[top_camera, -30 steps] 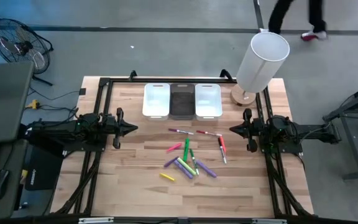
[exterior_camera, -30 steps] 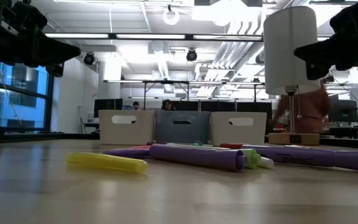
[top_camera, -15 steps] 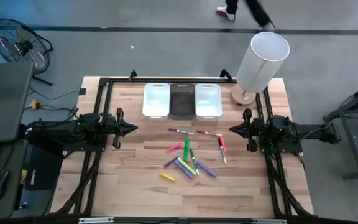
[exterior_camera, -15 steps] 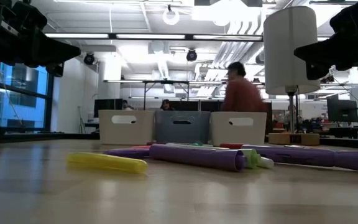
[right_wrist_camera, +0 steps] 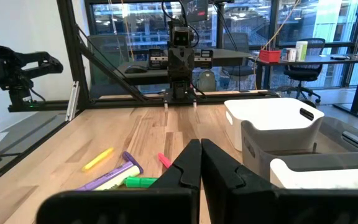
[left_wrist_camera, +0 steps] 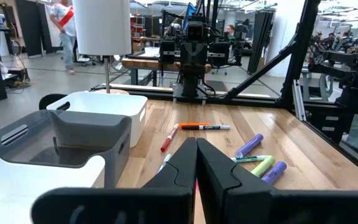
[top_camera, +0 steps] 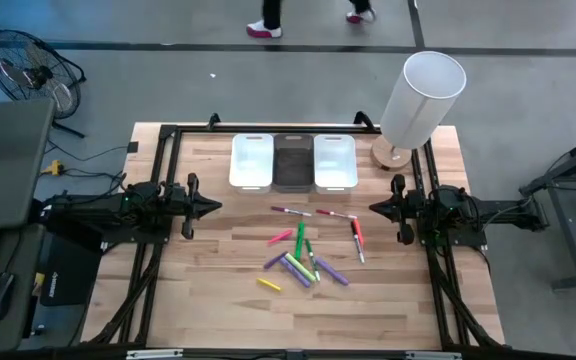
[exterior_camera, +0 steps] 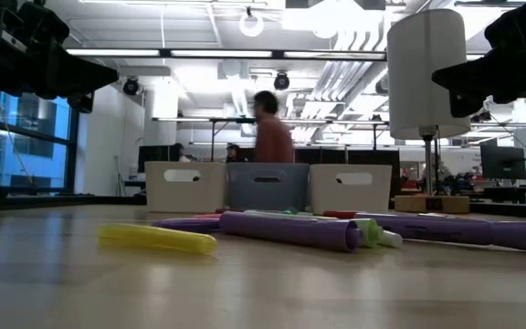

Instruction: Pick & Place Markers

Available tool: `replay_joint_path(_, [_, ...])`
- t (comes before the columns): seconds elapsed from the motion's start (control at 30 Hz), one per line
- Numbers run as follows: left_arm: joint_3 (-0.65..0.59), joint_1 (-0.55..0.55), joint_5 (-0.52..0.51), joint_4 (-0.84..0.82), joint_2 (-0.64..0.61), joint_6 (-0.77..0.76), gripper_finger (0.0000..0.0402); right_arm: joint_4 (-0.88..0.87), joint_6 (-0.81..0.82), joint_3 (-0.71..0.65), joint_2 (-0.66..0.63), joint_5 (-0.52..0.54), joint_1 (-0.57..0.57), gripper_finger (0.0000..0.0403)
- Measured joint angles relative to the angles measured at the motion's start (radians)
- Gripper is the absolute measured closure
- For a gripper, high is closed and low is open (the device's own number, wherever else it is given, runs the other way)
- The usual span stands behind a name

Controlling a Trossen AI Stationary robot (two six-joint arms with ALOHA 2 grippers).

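The markers (top_camera: 303,250) lie flat and loose in front of me, mid-surface. Green, purple and pink ones crowd together in a crisscross heap; a yellow one (top_camera: 268,285) lies apart at the near edge of the heap; thin red and pink pens (top_camera: 357,233) are strewn beyond, toward the bins.

Place: you're in an open robotics lab.
Evidence: framed wooden bench (top_camera: 218,300), exposed ceiling ducts (exterior_camera: 354,68), office chairs (right_wrist_camera: 306,62), floor fan (top_camera: 28,65), person (exterior_camera: 270,137) walking past.

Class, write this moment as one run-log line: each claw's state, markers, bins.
left claw: shut, empty | right claw: shut, empty | markers: scattered on table | bins: no markers visible
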Motion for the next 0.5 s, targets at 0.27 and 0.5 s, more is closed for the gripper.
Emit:
replay_joint_path(0.27, [0.000,0.000,0.000,0.000,0.000,0.000,0.0400,0.013,0.000,0.000,-0.002,0.002,0.000,0.0402])
replay_joint_path(0.5, [0.000,0.000,0.000,0.000,0.000,0.000,0.0400,0.019,0.036,0.000,-0.001,0.002,0.000,0.0402])
